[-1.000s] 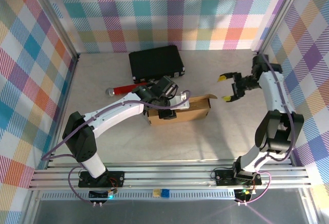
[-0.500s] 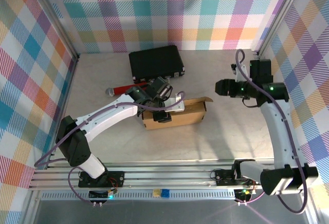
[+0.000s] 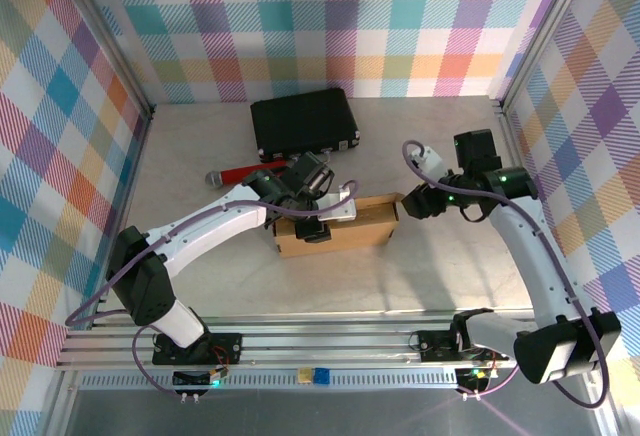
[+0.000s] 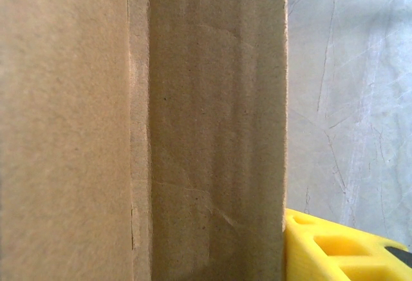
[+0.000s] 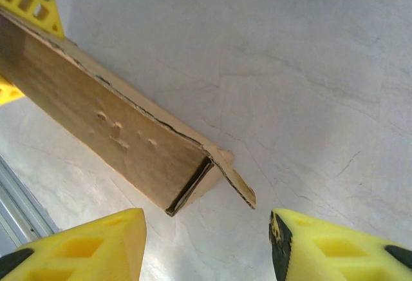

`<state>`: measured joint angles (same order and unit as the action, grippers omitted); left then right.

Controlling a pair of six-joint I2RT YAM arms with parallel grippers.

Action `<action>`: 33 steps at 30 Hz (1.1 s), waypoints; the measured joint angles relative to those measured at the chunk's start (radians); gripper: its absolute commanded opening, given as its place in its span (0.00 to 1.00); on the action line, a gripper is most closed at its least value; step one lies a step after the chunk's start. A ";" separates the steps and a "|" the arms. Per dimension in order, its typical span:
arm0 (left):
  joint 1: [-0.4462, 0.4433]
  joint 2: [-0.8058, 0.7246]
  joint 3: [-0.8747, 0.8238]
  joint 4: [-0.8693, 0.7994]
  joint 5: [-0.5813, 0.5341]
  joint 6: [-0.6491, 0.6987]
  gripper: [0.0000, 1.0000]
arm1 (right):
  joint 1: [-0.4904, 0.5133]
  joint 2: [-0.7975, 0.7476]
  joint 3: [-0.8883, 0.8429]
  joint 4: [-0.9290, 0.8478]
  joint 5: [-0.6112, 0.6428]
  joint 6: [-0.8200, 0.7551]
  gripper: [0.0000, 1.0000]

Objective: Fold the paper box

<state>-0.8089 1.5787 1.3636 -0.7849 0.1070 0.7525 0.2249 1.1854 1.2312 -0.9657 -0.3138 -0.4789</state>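
Observation:
The paper box (image 3: pixel 345 228) is a shallow brown cardboard shape lying mid-table. My left gripper (image 3: pixel 322 211) sits on its top from the left, half open across the box. One yellow finger (image 4: pixel 335 252) presses the cardboard edge (image 4: pixel 212 133), and the other is hidden behind the cardboard. My right gripper (image 3: pixel 410 203) hovers just off the box's right end, open with nothing between its fingers. In the right wrist view the right gripper (image 5: pixel 206 249) faces the box's open end (image 5: pixel 187 187), where a small flap (image 5: pixel 235 178) sticks out.
A black hard case (image 3: pixel 304 124) lies at the back, close behind the left wrist. A red-handled tool (image 3: pixel 240 174) rests left of the box. Plaid walls enclose three sides, and a metal rail (image 3: pixel 320 341) runs along the near edge.
My right arm has swung in from the right to the box's right end, its jaws narrowing. The box and left gripper have shifted slightly left, and the right flap still sticks out.

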 measured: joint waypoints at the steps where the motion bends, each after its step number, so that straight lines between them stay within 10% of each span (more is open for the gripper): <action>1: 0.001 0.000 0.000 0.000 0.000 0.000 0.54 | 0.006 0.009 -0.005 0.000 0.007 -0.014 0.53; 33: 0.004 -0.012 -0.013 0.021 -0.005 -0.004 0.61 | 0.071 0.158 0.048 0.000 0.045 -0.030 0.00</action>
<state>-0.8047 1.5669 1.3502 -0.7635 0.1024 0.7486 0.2962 1.3437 1.2797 -0.9653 -0.2687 -0.5087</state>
